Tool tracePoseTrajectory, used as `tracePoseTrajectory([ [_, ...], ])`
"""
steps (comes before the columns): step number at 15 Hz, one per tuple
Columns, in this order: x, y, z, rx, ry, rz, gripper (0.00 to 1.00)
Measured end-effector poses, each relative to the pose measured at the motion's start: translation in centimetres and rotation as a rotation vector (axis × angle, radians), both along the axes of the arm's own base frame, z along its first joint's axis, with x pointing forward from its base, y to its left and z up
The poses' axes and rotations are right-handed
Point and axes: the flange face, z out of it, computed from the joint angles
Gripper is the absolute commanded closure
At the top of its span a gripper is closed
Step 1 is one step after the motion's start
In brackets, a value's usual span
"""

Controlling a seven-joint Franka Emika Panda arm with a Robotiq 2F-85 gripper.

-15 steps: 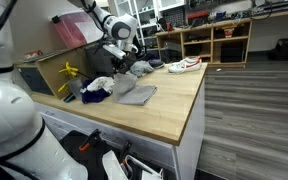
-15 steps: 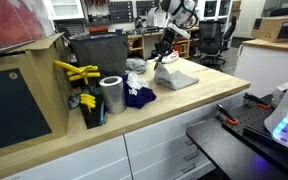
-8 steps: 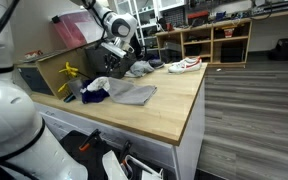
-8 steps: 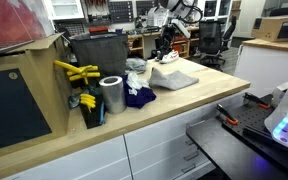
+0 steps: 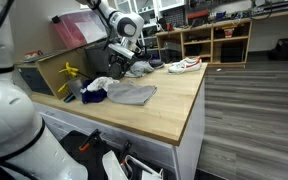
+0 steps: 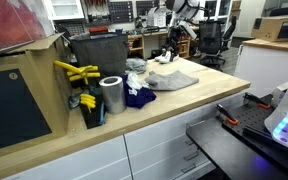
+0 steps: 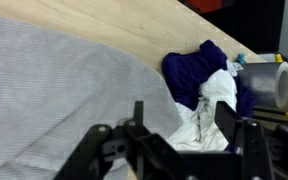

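My gripper [image 7: 182, 125] hangs open above a heap of cloths, with nothing between its fingers [image 7: 227, 118]. Under it in the wrist view lie a grey cloth [image 7: 54, 90], spread out at the left, a crumpled white cloth [image 7: 210, 108] and a dark blue cloth [image 7: 197, 64]. Both exterior views show the gripper [image 5: 121, 60] [image 6: 172, 52] a little above the grey cloth [image 5: 134, 94] [image 6: 174, 78], which lies flat on the wooden table [image 5: 169, 105]. The white cloth [image 5: 101, 84] [image 6: 136, 80] and blue cloth [image 5: 94, 97] [image 6: 139, 97] sit beside it.
A silver tape roll [image 6: 111, 95] [image 7: 266, 82] stands next to the blue cloth. Yellow tools [image 6: 76, 72] and a black bin [image 6: 96, 52] are behind it. A white and red shoe [image 5: 184, 65] lies at the table's far end. A dark object [image 5: 141, 68] sits close to the gripper.
The gripper opened and let go of the grey cloth, which dropped from a raised peak to lie flat. The gripper rose slightly.
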Motion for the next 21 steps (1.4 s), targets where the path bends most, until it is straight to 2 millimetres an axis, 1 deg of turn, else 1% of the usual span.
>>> tracePoseTrajectory([
  [4,0.1,-4.5,-2.0,-0.11,-0.04,-0.075,0.0],
  [7,-0.1,-7.7,-4.1,-0.191,-0.039,-0.132,0.0],
  [9,-0.5,-9.3,-5.8,-0.231,-0.015,-0.156,0.0],
  [12,-1.0,-10.9,-8.2,-0.27,0.016,-0.174,0.0],
  [14,-1.1,-11.8,-9.4,-0.296,0.019,-0.171,0.0],
  [18,-1.1,-13.2,-10.7,-0.358,-0.001,-0.163,0.0],
  [21,-0.9,-13.6,-11.6,-0.394,-0.014,-0.169,0.0],
])
